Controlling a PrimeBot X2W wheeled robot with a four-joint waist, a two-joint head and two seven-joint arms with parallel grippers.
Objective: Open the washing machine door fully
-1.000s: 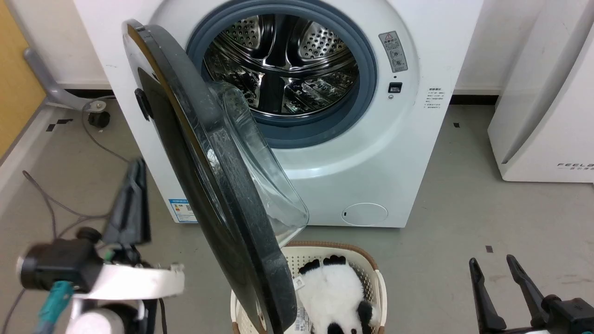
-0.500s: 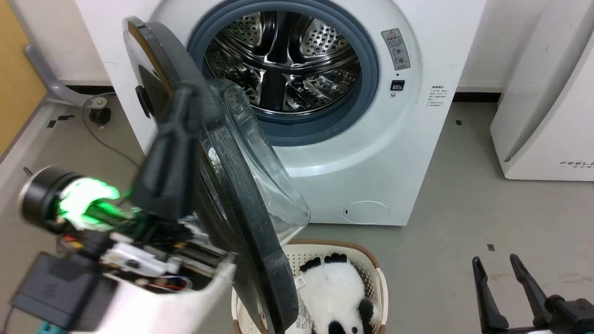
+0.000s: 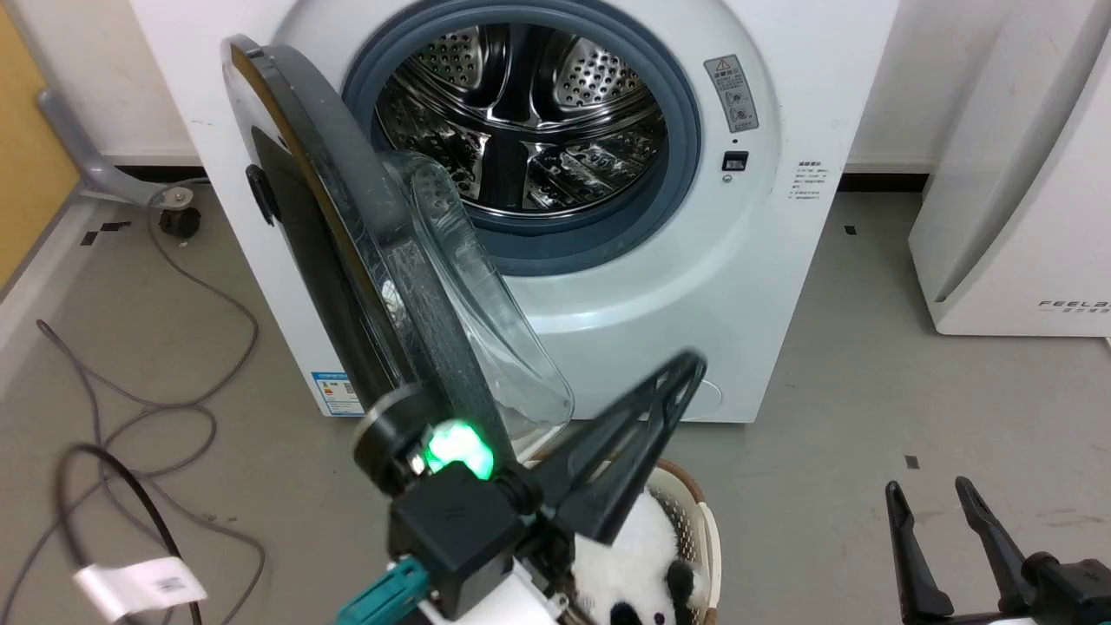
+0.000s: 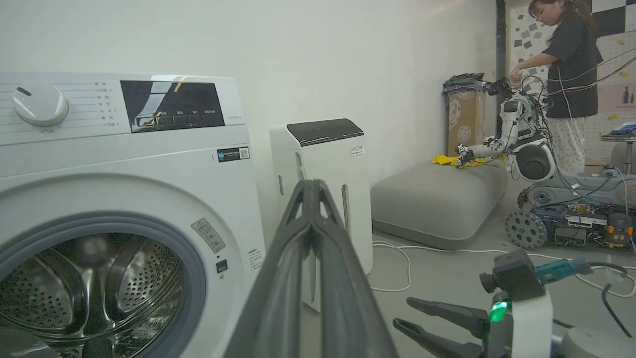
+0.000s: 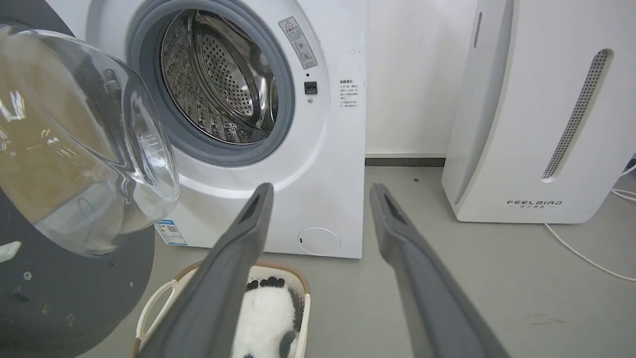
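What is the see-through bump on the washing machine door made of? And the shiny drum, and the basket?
The bump on the washing machine door looks like clear glass or hard plastic: you see through it and it glints. The drum looks like polished steel, mirror-bright and full of small holes. The basket seems cream plastic with a brown rim, cut in a lattice.

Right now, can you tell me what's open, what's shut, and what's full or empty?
washing machine door, partly open, sticking out from the machine.
drum, uncovered, nothing seen inside.
left claw, shut, holding nothing.
right claw, open, holding nothing.
basket, has a panda toy in it.
green light on the left wrist, lit.
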